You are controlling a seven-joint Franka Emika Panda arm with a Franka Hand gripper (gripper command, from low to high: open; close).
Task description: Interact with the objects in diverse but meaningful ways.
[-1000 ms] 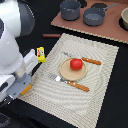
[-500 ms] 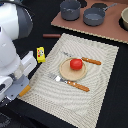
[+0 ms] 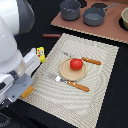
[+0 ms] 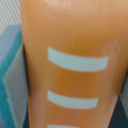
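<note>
Basically the tool [image 3: 25,92] sits at the near left of the exterior view, under the big white arm [image 3: 15,30], and an orange-yellow piece pokes out of it at the low end: that is the pastry [image 3: 27,91]. In the wrist view the pastry [image 4: 75,60] fills nearly the whole picture, orange with pale ridged stripes across it, and a teal-and-grey finger pad [image 4: 12,85] lies pressed along one side. So the tool is clenched on the pastry, held right at the near left corner of the placemat [image 3: 100,70]; whether it touches the mat I cannot tell.

Just beyond the tool, at the left edge of the placemat, is the small yellow block [image 3: 41,53], partly against the arm's white housing. Farther right, mid-mat, is a round tan plate [image 3: 64,74] with the red tomato [image 3: 75,63] on it, a bit toward the far side of the plate. The orange-handled knife [image 3: 85,60] lies across the far right rim of the plate, and the orange-handled fork [image 3: 70,83] lies along the near edge, tines toward the left.

Off the far left corner of the mat, on the dark worktop [image 3: 115,115], the thin brown sausage [image 3: 51,36] lies flat. Far side of the scene: a brown board [image 3: 75,26] carrying two grey pots, one at left [image 3: 70,9], one to its right [image 3: 94,16], well apart from the tool. A tan dish [image 3: 124,19] is cut off at the far right edge.
</note>
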